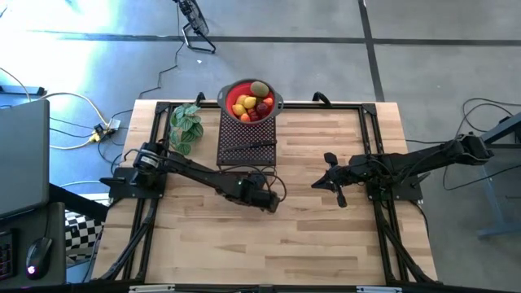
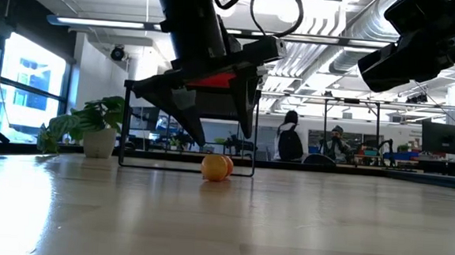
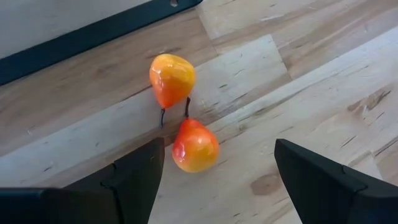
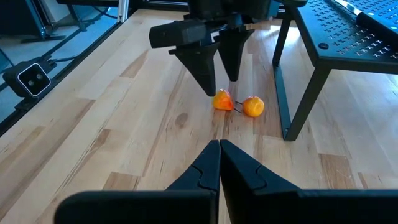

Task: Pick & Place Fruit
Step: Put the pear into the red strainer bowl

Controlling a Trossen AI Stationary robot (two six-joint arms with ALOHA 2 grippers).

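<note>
Grey concrete floor (image 1: 423,49) w/ loose cables (image 1: 77,110), big windows (image 2: 24,83) at one side, ceiling strip lights (image 2: 115,24) + ducts (image 2: 360,29), desks w/ monitors (image 2: 442,139), people (image 2: 290,139) far back.

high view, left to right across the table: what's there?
Green leafy plant → red colander bowl of toy fruit → open left gripper → shut right gripper. The black perforated rack under the bowl overlaps it, so it is left out.

From above I can't see the two orange fruits (image 3: 194,144), hidden under my left tool (image 1: 262,195), and the colander's fruit (image 1: 251,106) is too small to sort.
</note>
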